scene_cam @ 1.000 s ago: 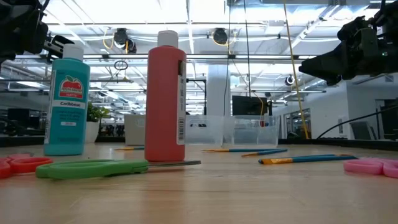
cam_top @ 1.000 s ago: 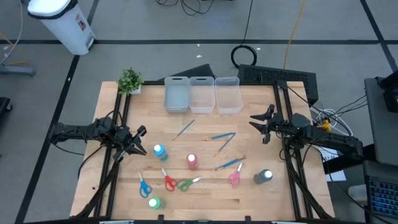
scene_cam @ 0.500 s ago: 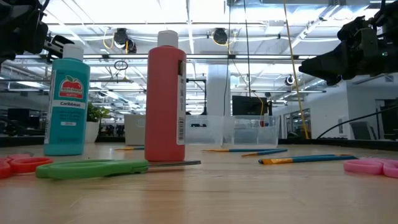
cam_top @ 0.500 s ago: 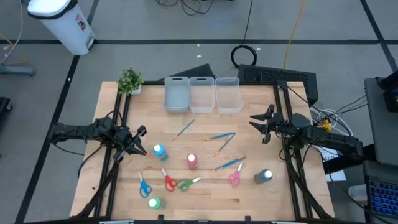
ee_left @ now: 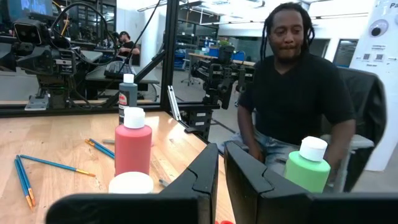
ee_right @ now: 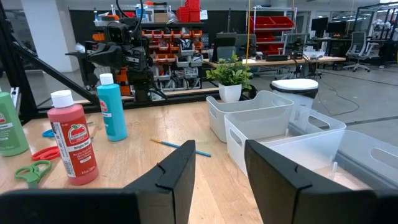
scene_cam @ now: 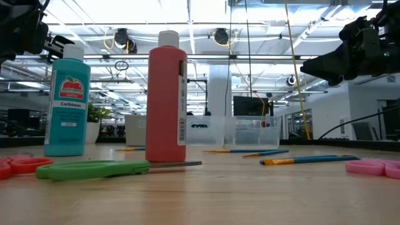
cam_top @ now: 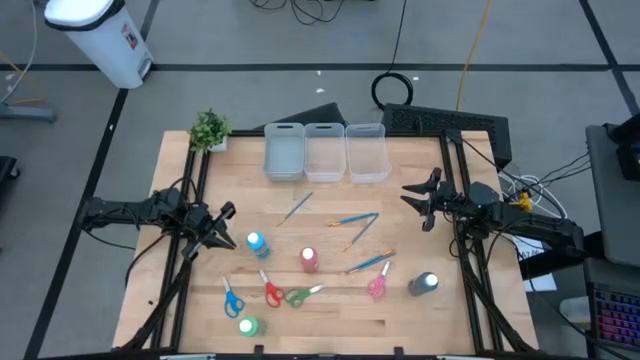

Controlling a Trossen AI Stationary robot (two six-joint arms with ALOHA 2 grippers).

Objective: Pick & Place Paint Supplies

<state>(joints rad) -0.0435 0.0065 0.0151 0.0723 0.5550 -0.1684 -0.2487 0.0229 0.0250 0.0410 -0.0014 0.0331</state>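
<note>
Paint supplies lie spread over the wooden table. A blue bottle (cam_top: 256,243), a pink-red bottle (cam_top: 309,259), a green bottle (cam_top: 248,326) and a dark grey bottle (cam_top: 424,284) stand upright. Blue (cam_top: 231,298), red (cam_top: 271,291), green (cam_top: 301,294) and pink scissors (cam_top: 378,285) lie flat, as do thin brushes (cam_top: 355,219). My left gripper (cam_top: 225,228) hovers shut above the table's left side, left of the blue bottle. My right gripper (cam_top: 408,195) hovers open at the right side, nothing between its fingers.
Three clear bins (cam_top: 325,151) stand in a row at the far edge, with a small potted plant (cam_top: 210,129) at the far left corner. A person (ee_left: 292,93) sits beyond the table's near edge. Bare wood lies between the bins and the brushes.
</note>
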